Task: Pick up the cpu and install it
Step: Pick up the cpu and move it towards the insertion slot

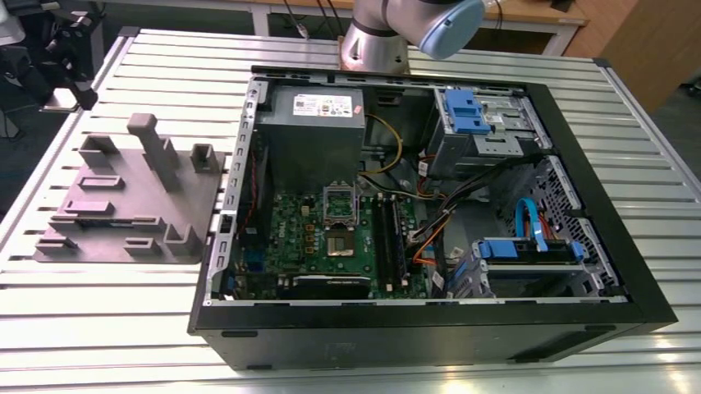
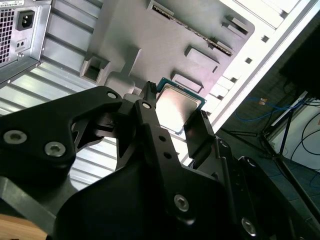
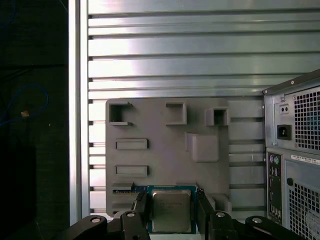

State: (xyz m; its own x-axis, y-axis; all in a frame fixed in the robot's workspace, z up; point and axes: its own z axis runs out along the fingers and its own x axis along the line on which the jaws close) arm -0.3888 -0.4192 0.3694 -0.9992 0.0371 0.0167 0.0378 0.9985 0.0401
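At the exterior view's left, a grey plate (image 1: pixel 131 197) w/ upright blocks is laid flat on the bench (image 1: pixel 164 49), prob. as a parts holder kept within reach. To its right, the computer case (image 1: pixel 438 328) is laid on its side, panel off, so the motherboard (image 1: pixel 318 238) and its socket (image 1: pixel 341 244) are exposed from above. In the first wrist view the cpu (image 3: pixel 171 210) is seen clamped btwn the fingers (image 3: pixel 141 207) by two opposite edges, apparently clear above the plate. The edge grip is prob. chosen so the underside is left untouched.
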